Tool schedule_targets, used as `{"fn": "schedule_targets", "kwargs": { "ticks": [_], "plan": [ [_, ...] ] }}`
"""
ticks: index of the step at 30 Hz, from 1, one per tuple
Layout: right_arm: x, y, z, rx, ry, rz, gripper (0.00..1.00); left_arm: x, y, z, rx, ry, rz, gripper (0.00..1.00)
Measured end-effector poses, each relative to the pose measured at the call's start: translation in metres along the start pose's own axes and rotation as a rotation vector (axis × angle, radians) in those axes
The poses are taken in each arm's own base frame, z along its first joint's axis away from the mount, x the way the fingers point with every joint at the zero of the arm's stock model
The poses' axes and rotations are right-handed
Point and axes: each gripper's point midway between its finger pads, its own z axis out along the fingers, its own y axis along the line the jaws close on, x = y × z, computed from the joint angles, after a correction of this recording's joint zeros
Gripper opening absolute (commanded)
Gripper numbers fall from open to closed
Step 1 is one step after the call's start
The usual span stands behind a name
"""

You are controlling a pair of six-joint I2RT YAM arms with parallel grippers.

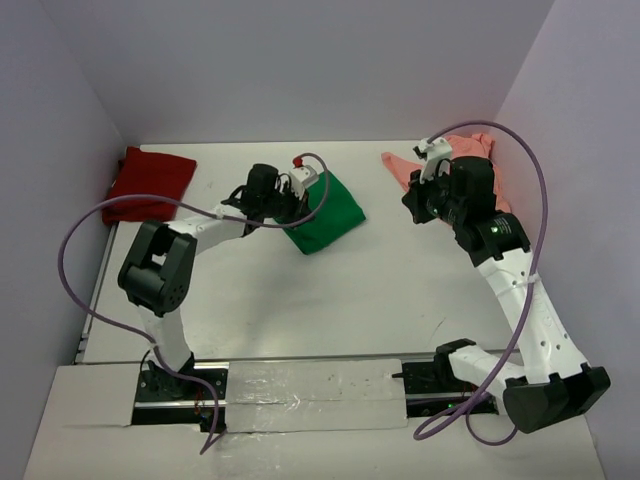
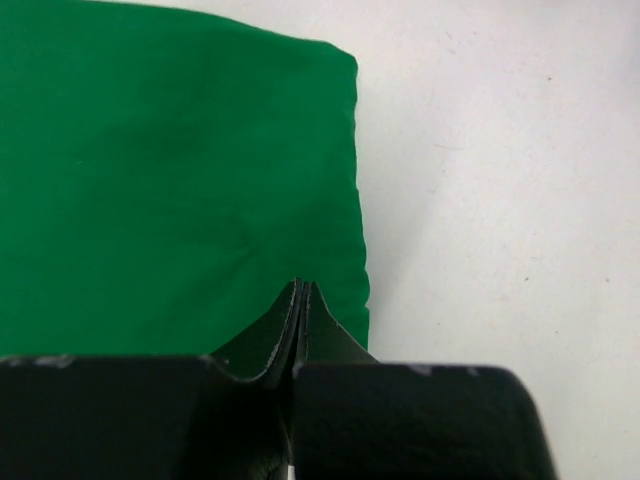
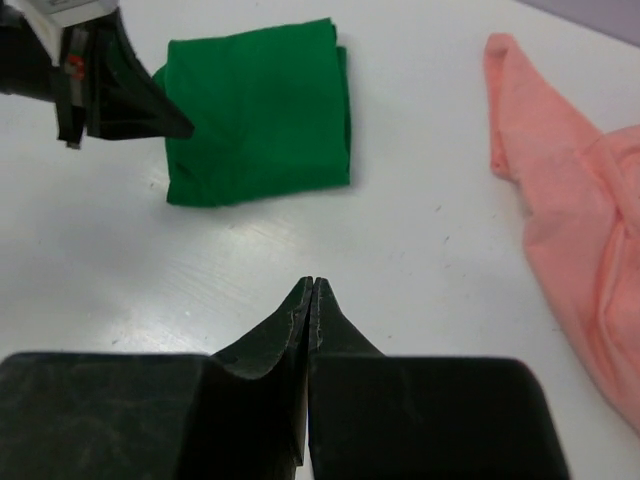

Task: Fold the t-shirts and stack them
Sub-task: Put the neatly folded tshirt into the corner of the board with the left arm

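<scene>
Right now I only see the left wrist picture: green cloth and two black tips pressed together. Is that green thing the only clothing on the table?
Observer: No. A dark red t-shirt lies roughly folded at the far left corner.
Operator: Any more?
Observer: A salmon-pink t-shirt lies rumpled and unfolded at the far right.
Operator: And where is the other claw?
Observer: The right claw is shut and empty, over bare table between the green t-shirt and the pink one.
</scene>
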Motion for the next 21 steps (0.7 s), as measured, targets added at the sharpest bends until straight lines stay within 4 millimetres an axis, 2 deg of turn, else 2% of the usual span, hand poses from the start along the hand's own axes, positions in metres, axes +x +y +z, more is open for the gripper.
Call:
{"fn": "schedule_targets", "kwargs": {
  "ticks": [3, 7, 13, 16, 21],
  "plan": [
    [0.012, 0.007, 0.004, -0.047, 0.030, -0.006, 0.00, 0.014, -0.002, 0.013, 0.022, 0.022, -0.019, 0.00],
    [0.014, 0.016, 0.002, -0.100, 0.020, -0.024, 0.00, 0.033, 0.002, 0.038, 0.033, 0.060, -0.059, 0.00],
    [0.018, 0.024, -0.005, -0.150, 0.006, -0.033, 0.00, 0.040, 0.030, 0.075, -0.037, 0.106, -0.124, 0.00],
    [0.015, 0.023, -0.010, -0.152, -0.011, -0.031, 0.00, 0.042, 0.042, 0.078, -0.088, 0.148, -0.166, 0.00],
    [0.007, 0.025, -0.022, -0.160, -0.054, -0.034, 0.00, 0.048, 0.065, 0.063, -0.184, 0.234, -0.234, 0.00]
  ]
}}
